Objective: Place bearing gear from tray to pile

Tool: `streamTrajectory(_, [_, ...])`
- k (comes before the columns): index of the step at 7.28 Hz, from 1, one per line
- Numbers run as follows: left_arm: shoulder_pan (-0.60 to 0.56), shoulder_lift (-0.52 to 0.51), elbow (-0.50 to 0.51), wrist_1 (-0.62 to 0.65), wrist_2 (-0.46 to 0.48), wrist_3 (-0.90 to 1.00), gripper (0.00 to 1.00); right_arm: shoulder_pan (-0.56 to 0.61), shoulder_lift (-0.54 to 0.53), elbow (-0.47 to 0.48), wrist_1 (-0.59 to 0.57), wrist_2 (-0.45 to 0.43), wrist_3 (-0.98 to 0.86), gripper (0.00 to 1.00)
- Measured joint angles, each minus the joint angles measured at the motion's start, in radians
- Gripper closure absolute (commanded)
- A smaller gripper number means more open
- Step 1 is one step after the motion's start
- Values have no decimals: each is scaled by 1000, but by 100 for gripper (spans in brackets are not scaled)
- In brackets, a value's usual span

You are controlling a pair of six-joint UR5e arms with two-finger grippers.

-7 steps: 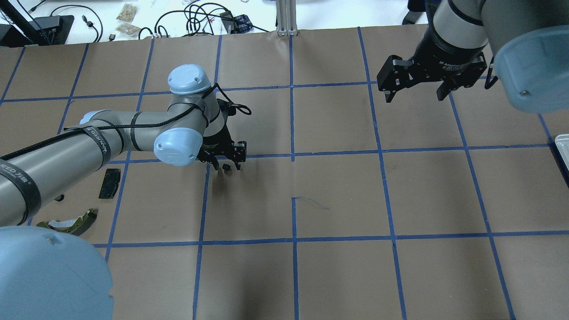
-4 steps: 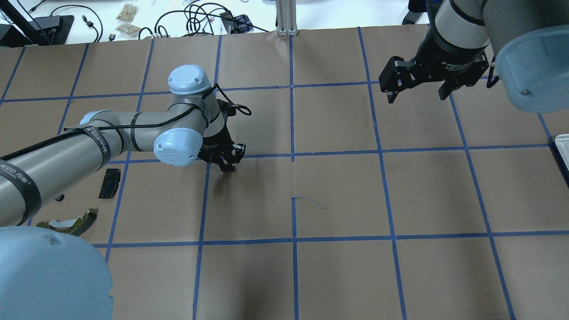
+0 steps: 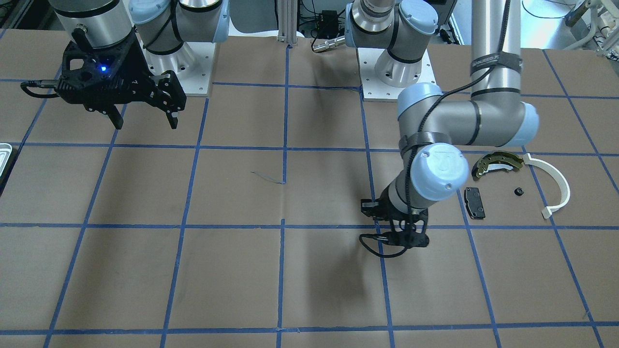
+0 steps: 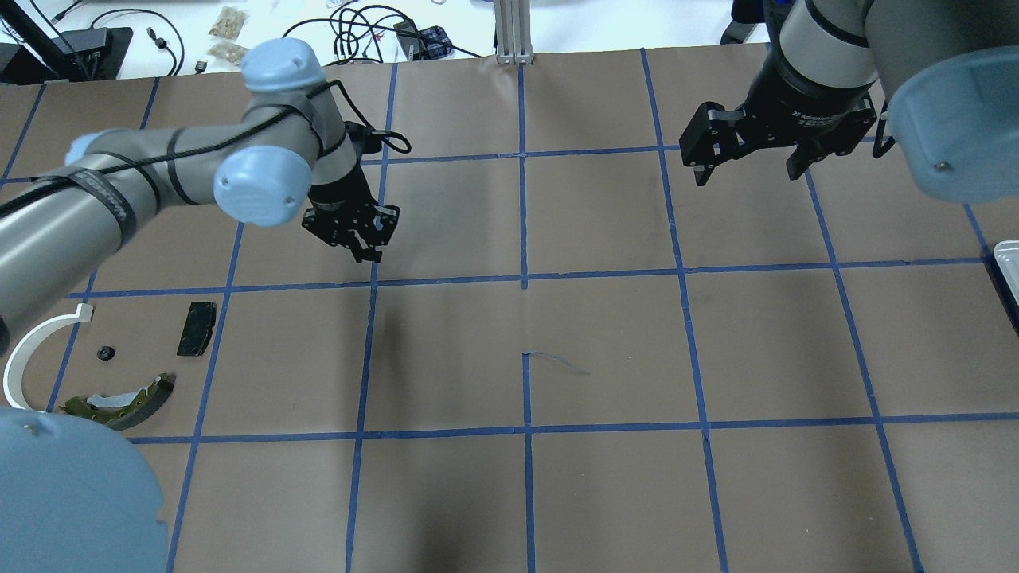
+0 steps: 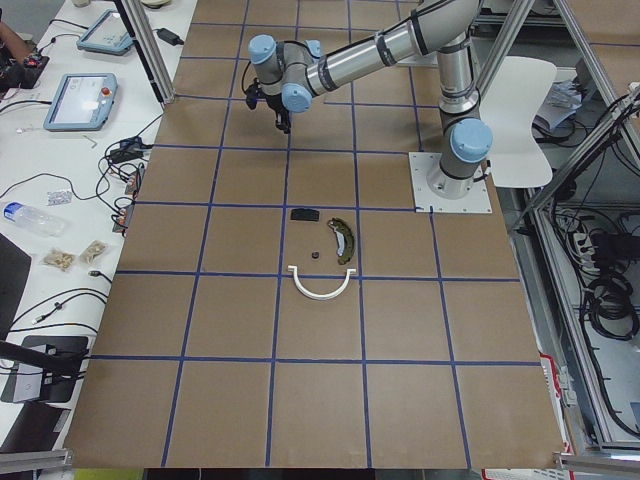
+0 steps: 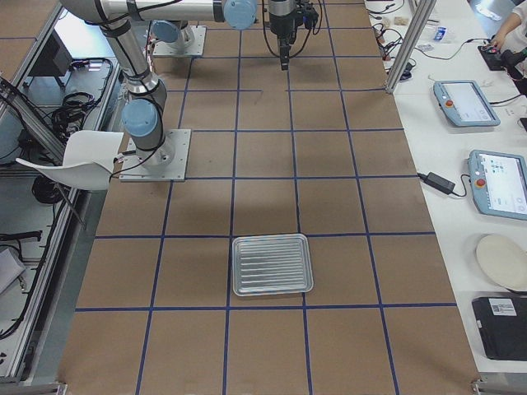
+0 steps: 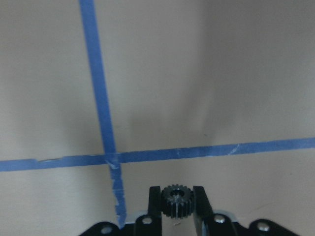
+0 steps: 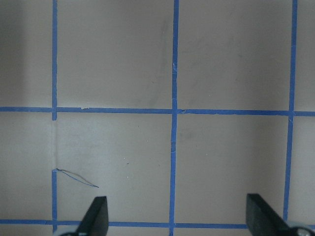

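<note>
My left gripper (image 4: 370, 251) is shut on a small black toothed bearing gear (image 7: 176, 200), which sits between the two fingers in the left wrist view, held above the brown paper near a blue tape crossing. The pile lies at the table's left: an olive brake shoe (image 4: 127, 396), a white plastic arc (image 4: 32, 350), a black pad (image 4: 196, 328) and a small black round part (image 4: 103, 352). The white ribbed tray (image 6: 272, 263) lies at the far right; only its edge (image 4: 1007, 263) shows overhead. My right gripper (image 4: 748, 171) is open and empty, high over the table's right.
Blue tape divides the brown paper into squares. A thin loose strand of blue tape lies near the middle. Cables, tablets and small bags lie beyond the table's far edge (image 4: 509, 52). The arm bases stand at the near edge (image 3: 396, 72).
My left gripper shut on the gear on the paper, then lifted it and moved away from the robot and to the left. The right gripper barely shifted.
</note>
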Motion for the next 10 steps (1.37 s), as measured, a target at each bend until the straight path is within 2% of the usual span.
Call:
streamTrajectory(2, [184,0,74,-124,68,183,100,0,1,4,-4,0,2,0])
streamTrajectory(4, [351,-9,54,-126,126,367,100,0,1,11,-16,0,3,0])
streamTrajectory(7, [548,-30,-13,-53,138,537,100,0,1,13,-21,0,3,0])
streamTrajectory(10, [614,-56,-106,103,139,579,100,0,1,13,-21,1,8,0])
